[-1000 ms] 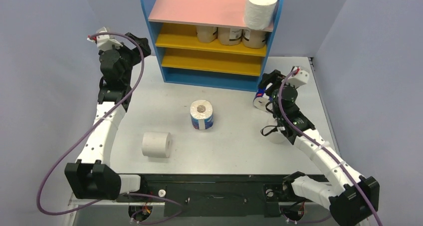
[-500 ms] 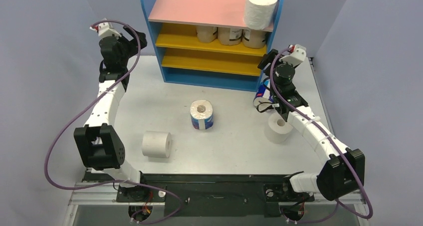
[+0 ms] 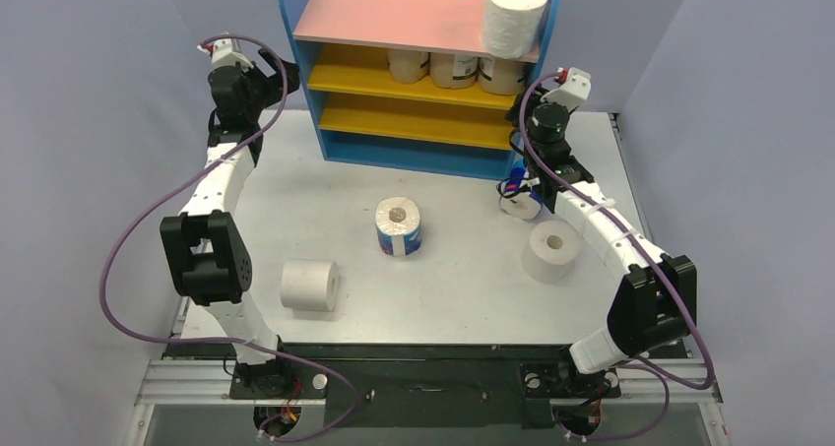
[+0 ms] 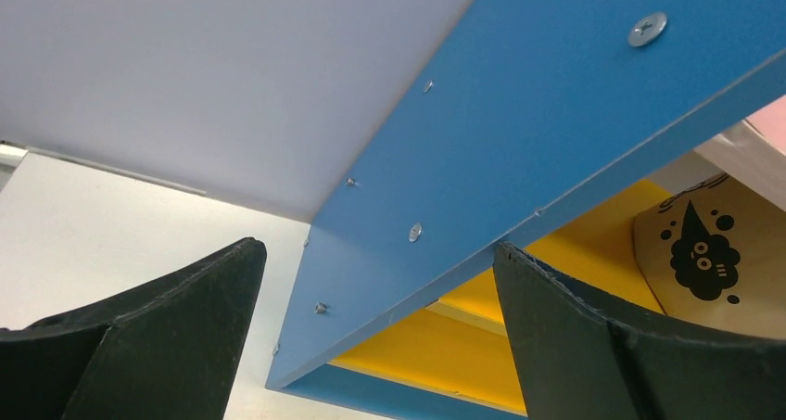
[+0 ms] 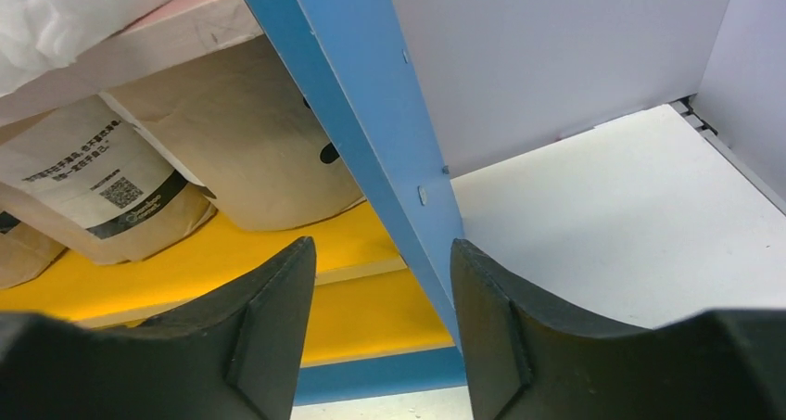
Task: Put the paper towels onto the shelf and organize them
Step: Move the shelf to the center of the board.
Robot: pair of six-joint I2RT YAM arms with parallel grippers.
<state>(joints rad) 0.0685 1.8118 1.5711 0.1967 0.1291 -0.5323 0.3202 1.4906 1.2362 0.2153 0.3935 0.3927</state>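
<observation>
My left gripper [image 4: 375, 253] is spread wide and empty, close to the outside of the left blue panel of the shelf [image 3: 414, 156]. My right gripper [image 5: 380, 248] also has its fingers apart, less widely, with nothing between them. It faces the front edge of the shelf's right panel.

On the shelf, the top white roll [image 3: 514, 15] stands at the right end of the pink board. Three tan rolls [image 3: 453, 70] stand side by side on the upper yellow board.

Four rolls are on the table [image 3: 463, 298]. A printed roll [image 3: 398, 226] stands upright in the middle and a lying white roll [image 3: 310, 285] is to its left. A standing white roll [image 3: 549, 252] is on the right. A second printed roll [image 3: 517, 198], partly hidden by my right arm, sits near the shelf's right foot.
</observation>
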